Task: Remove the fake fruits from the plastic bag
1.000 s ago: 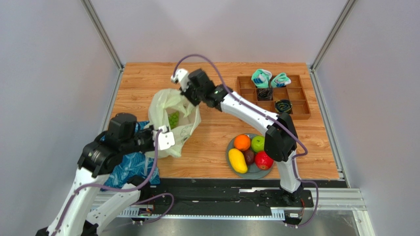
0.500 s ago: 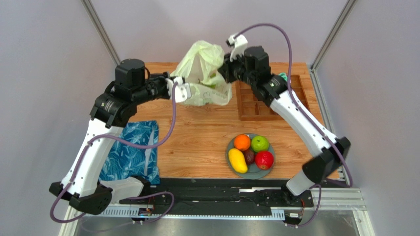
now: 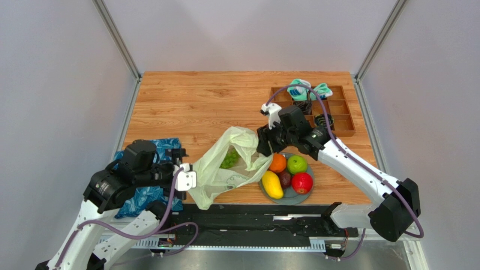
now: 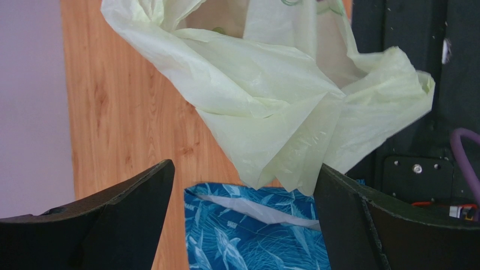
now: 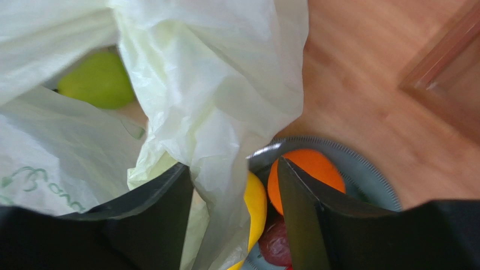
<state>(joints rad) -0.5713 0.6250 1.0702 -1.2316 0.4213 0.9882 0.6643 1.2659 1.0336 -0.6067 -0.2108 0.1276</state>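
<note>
The pale yellow-green plastic bag [image 3: 222, 174] hangs open above the table, and a green grape bunch [image 3: 229, 159] shows through its mouth. My left gripper [image 3: 189, 180] is at the bag's near-left corner, open wide; in the left wrist view the bag [image 4: 270, 107] hangs just ahead of the gripper [image 4: 242, 185], untouched. My right gripper [image 3: 263, 145] is at the bag's right edge, open. A loose fold of film [image 5: 220, 129] runs between its fingers [image 5: 163, 208]. A smooth green fruit [image 5: 98, 79] sits inside. On the grey plate [image 3: 294, 198] lie an orange [image 3: 276, 163], green apple [image 3: 297, 164], red apple [image 3: 302, 183], mango [image 3: 271, 184] and dark fruit [image 3: 285, 179].
A blue leaf-patterned bag [image 3: 145, 194] lies under my left arm, and it shows below the plastic bag in the left wrist view [image 4: 253, 239]. A wooden compartment tray [image 3: 338, 115] with rolled socks [image 3: 298, 88] stands at the back right. The black base rail [image 3: 265, 216] runs along the near edge.
Half a second ago both grippers held the bag lifted over the table's far side. It has moved towards the plate, and both grippers have opened.
</note>
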